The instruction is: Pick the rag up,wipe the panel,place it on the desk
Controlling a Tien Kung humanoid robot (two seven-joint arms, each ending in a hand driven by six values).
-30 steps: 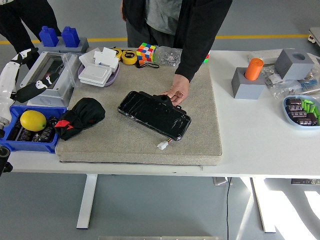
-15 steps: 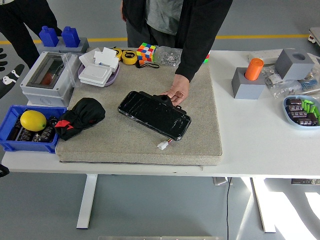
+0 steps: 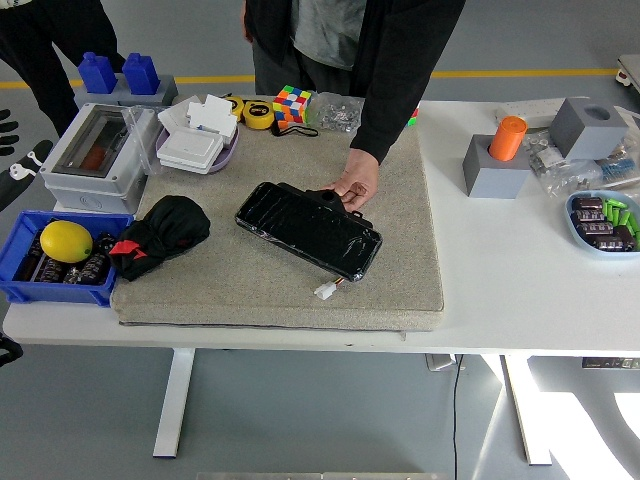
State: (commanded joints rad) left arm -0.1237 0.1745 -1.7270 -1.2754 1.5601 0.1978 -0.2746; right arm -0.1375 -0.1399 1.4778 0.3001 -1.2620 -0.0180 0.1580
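Head view: at the far left edge, only a sliver of the left hand (image 3: 18, 160), off the table; grip impossible to tell. To its right, on the beige mat (image 3: 400, 270), the black rag (image 3: 165, 232) bunched, ungrasped. Further right, the black panel (image 3: 309, 230), steadied at its far edge by a person's hand (image 3: 355, 185). Right hand out of view.
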